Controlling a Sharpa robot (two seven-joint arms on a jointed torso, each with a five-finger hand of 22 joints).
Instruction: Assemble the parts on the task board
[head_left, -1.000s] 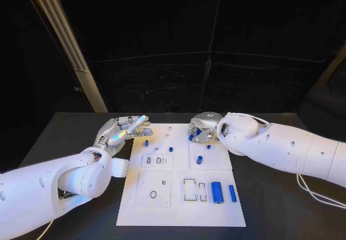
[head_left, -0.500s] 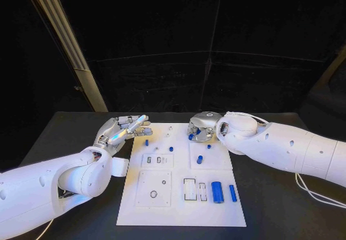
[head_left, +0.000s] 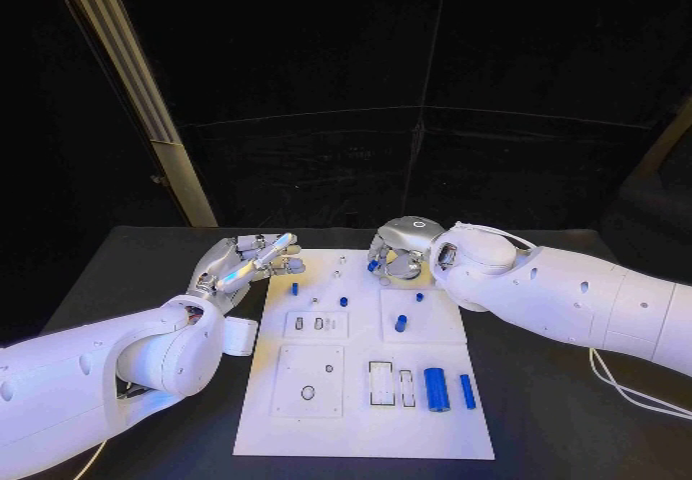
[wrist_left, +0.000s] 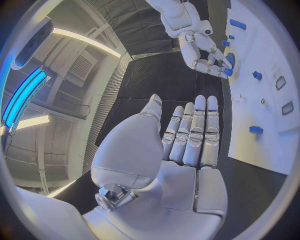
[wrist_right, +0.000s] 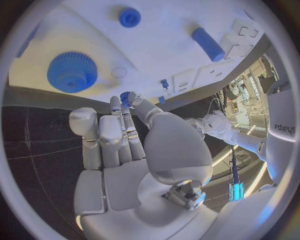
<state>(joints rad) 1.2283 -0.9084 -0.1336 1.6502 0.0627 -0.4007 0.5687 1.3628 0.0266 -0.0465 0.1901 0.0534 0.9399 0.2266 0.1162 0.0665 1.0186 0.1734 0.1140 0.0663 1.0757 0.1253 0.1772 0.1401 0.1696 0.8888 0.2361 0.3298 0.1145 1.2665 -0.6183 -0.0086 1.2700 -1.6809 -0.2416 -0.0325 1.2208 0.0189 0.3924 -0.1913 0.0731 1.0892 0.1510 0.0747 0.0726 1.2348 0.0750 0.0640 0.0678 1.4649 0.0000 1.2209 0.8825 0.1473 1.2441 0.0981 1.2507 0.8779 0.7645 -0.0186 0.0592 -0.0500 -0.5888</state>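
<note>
Right hand pinches small blue toothed gear at fingertips, above far edge of white task board. Left hand empty, fingers straight. Gear likely light, rigid; hold by rim.

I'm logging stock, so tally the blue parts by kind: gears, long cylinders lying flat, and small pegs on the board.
Gears: 2, the large gear on the task board and the small gear pinched by the right hand.
Long cylinders lying flat: 2.
Small pegs: 4.
Total: at least 9, with one more blue part beyond the large gear.
</note>
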